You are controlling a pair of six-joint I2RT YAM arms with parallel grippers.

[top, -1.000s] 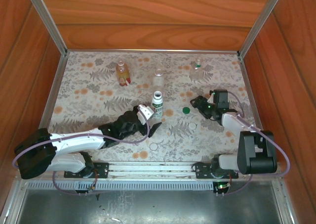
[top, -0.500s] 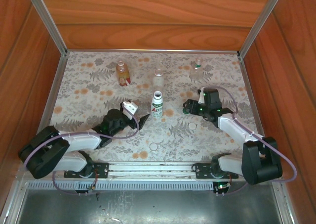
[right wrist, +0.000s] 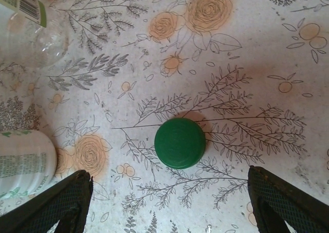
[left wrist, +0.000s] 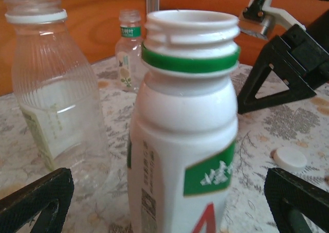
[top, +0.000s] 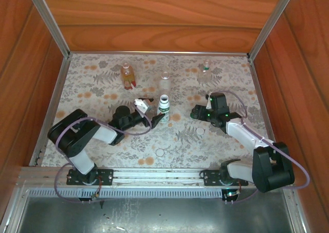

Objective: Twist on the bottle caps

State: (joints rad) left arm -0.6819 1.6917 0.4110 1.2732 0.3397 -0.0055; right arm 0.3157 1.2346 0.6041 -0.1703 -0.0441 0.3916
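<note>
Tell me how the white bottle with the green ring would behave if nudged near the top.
The white bottle stands tall and narrow, so it would probably tip rather than slide. Uncapped and plastic, it's likely light, though its contents can't be seen. Its round body would probably roll once down.

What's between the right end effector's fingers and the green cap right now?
Just bare floral tablecloth. In the right wrist view the green cap lies flat, untouched, between the right end effector's open fingers.

Spread tool (left wrist: 167,204) flanks uncapped white bottle (left wrist: 182,140)
</note>
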